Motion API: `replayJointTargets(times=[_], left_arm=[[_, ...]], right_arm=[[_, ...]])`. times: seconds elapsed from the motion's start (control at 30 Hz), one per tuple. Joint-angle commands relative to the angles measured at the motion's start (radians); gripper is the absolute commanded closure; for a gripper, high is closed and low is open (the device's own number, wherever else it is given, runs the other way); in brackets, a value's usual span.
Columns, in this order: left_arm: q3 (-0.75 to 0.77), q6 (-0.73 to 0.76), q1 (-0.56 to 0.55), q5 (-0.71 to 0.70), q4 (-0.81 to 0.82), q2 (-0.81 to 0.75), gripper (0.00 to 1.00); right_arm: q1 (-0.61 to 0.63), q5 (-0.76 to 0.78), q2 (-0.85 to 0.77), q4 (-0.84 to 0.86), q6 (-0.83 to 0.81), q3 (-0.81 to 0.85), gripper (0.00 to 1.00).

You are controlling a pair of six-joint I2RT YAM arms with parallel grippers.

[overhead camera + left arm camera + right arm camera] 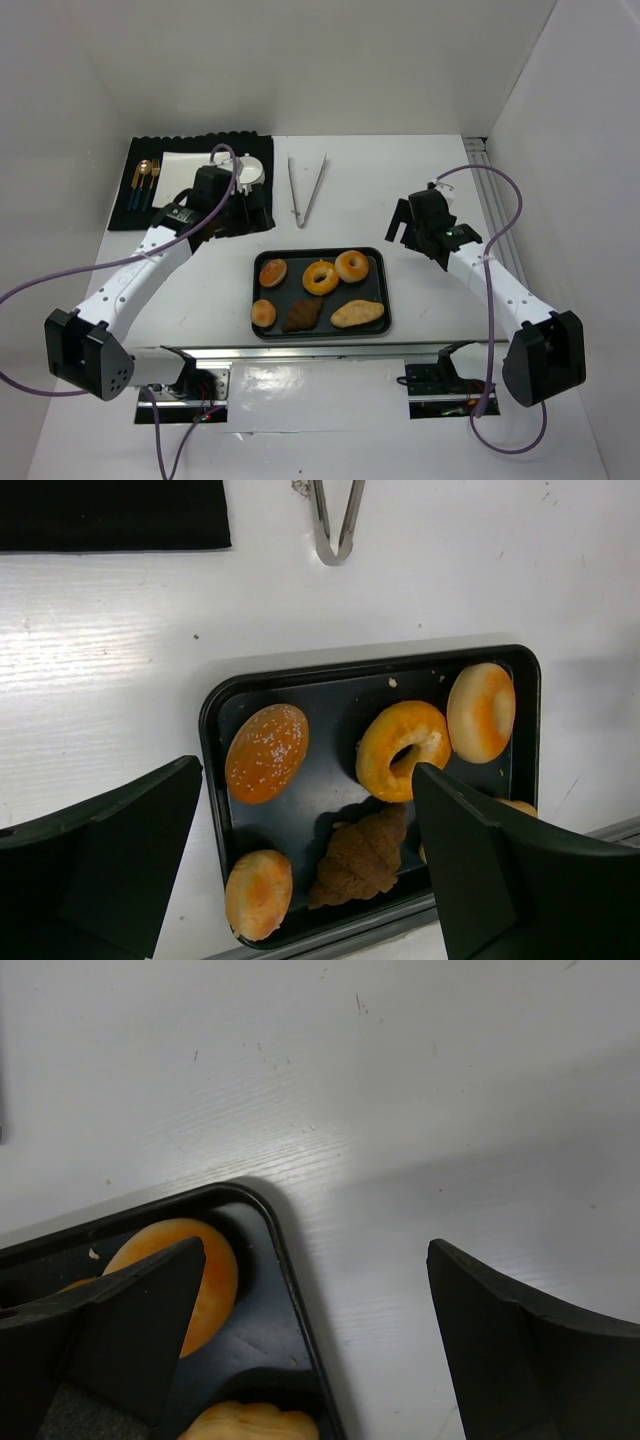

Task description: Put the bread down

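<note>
A black tray (378, 292) near the table's front holds several breads: a sesame bun (273, 272), two ring doughnuts, a small bun (263, 313), a brown croissant (302, 315) and a long roll (357, 313). Metal tongs (305, 188) lie behind the tray. My left gripper (245, 215) is open and empty, above the table left of the tongs; its wrist view shows the tray (212, 770) and croissant (362, 857) between its fingers. My right gripper (403, 226) is open and empty, right of the tray's far corner (285, 1260).
A black mat (185, 160) at the back left carries a white napkin (185, 165), a white plate or cup (247, 170) and gold cutlery (145, 178). White walls enclose the table. A metal rail runs along the front edge (300, 352).
</note>
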Motion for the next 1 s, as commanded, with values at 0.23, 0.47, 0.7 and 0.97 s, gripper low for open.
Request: replayJointTargets(times=[0.23,0.47,0.7,0.97], left_arm=[[0.283,0.024,-0.221,-0.284,-0.123,0.301,0.0],[0.461,-0.043,-0.293,-0.41,-0.18,0.603,0.0],[0.648,-0.055,-0.263,-0.405,-0.162,0.83,0.0],[0.842,-0.003,-0.169,-0.334,-0.119,1.017,0.0]], right_arm=[[-0.005,0.04,-0.045,-0.017,0.013,0.039,0.01],[-0.005,0.05,-0.065,-0.026,0.013,0.021,0.01],[-0.005,0.05,-0.055,-0.026,0.004,0.03,0.01],[-0.005,0.05,-0.046,-0.006,-0.007,0.021,0.01]])
